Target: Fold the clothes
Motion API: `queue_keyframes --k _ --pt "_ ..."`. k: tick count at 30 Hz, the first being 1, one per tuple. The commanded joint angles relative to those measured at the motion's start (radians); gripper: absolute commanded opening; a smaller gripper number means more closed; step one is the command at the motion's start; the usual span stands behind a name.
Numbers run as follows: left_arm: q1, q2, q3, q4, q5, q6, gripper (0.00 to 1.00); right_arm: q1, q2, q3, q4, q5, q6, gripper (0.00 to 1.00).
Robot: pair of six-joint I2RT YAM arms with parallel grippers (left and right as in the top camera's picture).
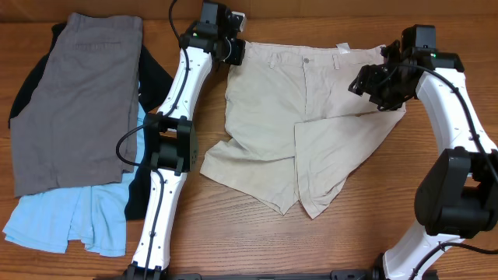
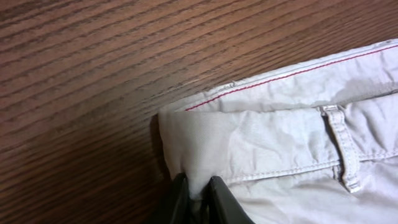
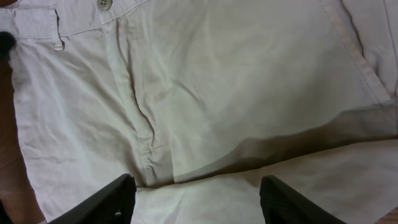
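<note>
Beige khaki shorts (image 1: 303, 101) lie in the middle of the table, the right leg folded over toward the centre. My left gripper (image 1: 232, 53) is shut on the shorts' waistband corner (image 2: 186, 149) at the back left; the fabric is pinched between the fingers (image 2: 198, 190). My right gripper (image 1: 373, 82) is open and hovers over the shorts' right side, empty; its wide-spread fingers (image 3: 196, 196) frame the fly and the folded leg (image 3: 261, 193). Grey shorts (image 1: 78, 101) lie at the left on a black garment (image 1: 156, 74) and light-blue shorts (image 1: 70, 222).
The pile of other clothes fills the left third of the table, next to the left arm's base (image 1: 167, 148). The right arm's base (image 1: 455, 194) stands at the front edge, right of centre. Bare wood shows along the front (image 1: 311, 249).
</note>
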Motion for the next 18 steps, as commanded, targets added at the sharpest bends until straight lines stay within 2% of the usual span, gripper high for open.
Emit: queue_keyframes --k 1,2,9,16,17,18 --pt "-0.008 0.019 0.013 0.004 0.025 0.008 0.08 -0.001 -0.011 -0.01 0.0 0.003 -0.005 0.68" --pt "-0.008 0.019 0.013 0.004 0.023 0.008 0.04 -0.001 -0.011 -0.01 0.0 0.003 -0.005 0.68" --pt "0.02 0.014 0.027 0.093 -0.059 -0.041 0.04 -0.001 -0.011 -0.01 0.0 0.006 -0.005 0.68" --pt "0.1 0.014 0.105 0.141 -0.059 -0.105 0.06 -0.001 -0.011 -0.01 0.001 0.005 -0.004 0.68" --pt "0.107 0.014 0.109 0.142 -0.059 -0.105 0.15 -0.001 -0.011 -0.01 0.002 0.005 -0.004 0.68" --pt "0.111 0.014 0.112 0.141 -0.059 -0.105 0.31 -0.001 -0.011 -0.01 0.002 0.004 -0.004 0.68"
